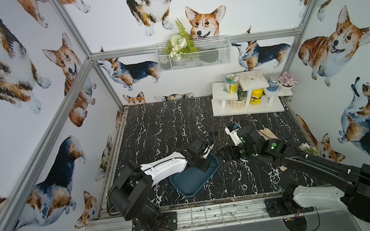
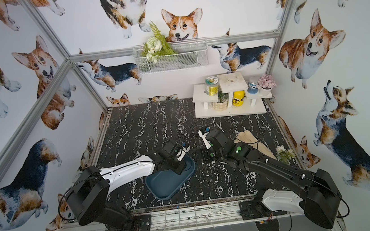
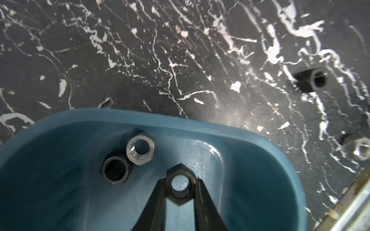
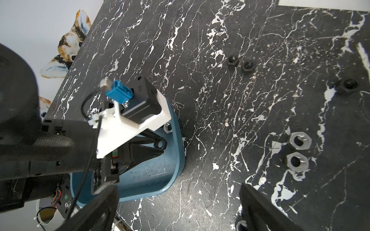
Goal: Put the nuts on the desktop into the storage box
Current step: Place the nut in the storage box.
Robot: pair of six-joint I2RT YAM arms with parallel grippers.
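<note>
The teal storage box (image 1: 186, 183) lies near the front of the desktop (image 1: 157, 128). My left gripper (image 3: 181, 187) hangs over the box's far end, shut on a black nut (image 3: 180, 169). Below it, a silver nut (image 3: 140, 150) and a black nut (image 3: 115, 170) lie inside the box (image 3: 260, 160). My right gripper (image 4: 178, 210) stands wide open over bare desktop just right of the box (image 4: 160, 176), holding nothing. Two silver nuts (image 4: 300, 140) (image 4: 297, 161) and four black nuts (image 4: 232, 60) (image 4: 247, 67) (image 4: 349, 85) lie loose on the desktop.
Another silver nut (image 1: 244, 186) sits near the front edge. A white stepped shelf (image 1: 248, 107) with jars fills the back right corner. A beige glove (image 2: 249, 139) and a flower sprig (image 1: 309, 148) lie at the right edge. A white wire basket (image 1: 194, 54) hangs on the back wall.
</note>
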